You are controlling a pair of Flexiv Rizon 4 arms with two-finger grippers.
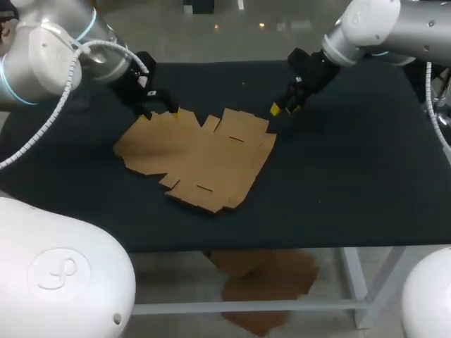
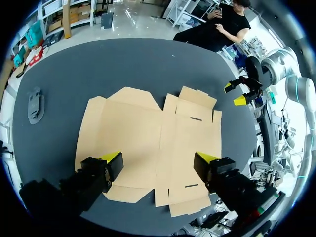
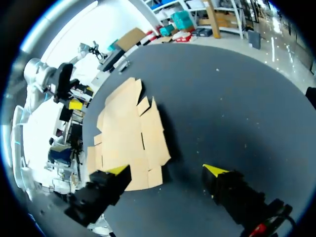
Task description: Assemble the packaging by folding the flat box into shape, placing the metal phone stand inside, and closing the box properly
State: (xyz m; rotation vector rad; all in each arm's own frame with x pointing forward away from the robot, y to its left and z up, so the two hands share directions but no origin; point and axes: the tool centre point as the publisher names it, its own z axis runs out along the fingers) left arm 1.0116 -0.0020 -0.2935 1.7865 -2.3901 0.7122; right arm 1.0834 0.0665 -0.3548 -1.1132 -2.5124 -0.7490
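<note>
Both jaws open, gripping nothing. Left gripper sat at far-left edge of box, tips spread over cardboard; not touching it. Right gripper hung just off far-right corner, apart from it. Box lay flat, unfolded, left of table centre. Long axis ran roughly left-right, skewed to table edge; slotted flaps pointed far-right and near. Grey stand lay flat off box's left end, well apart.
</note>
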